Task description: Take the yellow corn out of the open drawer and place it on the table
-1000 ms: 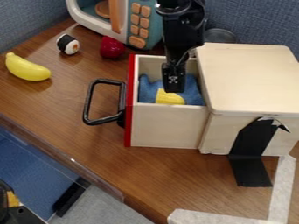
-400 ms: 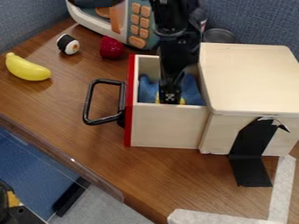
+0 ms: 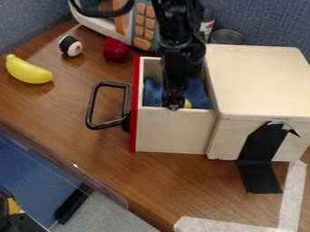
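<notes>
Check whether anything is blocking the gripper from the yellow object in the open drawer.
Nothing visible does: the gripper is down inside the drawer, right by the yellow object, with blue cloth around. The gripper hides any contact.

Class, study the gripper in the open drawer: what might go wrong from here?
The gripper is right by the drawer's near wall, so it might scrape or shove it. Blue cloth lies close by and could snag. Only a bit of the yellow object shows, so contact is hard to judge.
</notes>
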Controlling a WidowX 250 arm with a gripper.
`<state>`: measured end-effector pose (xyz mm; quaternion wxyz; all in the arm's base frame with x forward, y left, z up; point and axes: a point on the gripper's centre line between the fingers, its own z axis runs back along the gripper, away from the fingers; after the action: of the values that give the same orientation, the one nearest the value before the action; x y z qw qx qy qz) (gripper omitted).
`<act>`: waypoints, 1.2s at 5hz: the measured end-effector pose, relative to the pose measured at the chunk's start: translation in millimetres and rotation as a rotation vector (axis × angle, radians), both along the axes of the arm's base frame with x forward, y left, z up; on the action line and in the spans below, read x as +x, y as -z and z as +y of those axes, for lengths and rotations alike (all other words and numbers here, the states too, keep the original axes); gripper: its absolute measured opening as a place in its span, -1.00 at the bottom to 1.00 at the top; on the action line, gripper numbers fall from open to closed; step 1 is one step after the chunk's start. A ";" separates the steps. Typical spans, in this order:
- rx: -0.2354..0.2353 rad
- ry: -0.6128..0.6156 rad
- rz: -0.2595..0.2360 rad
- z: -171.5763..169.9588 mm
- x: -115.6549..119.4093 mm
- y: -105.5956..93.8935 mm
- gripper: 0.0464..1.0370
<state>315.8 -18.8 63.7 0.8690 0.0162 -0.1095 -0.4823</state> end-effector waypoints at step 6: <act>-0.138 -0.087 -0.080 8.7 3.3 -49.5 -0.01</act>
<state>319.0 -10.0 113.2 0.8833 -0.0196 -0.1760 -0.4342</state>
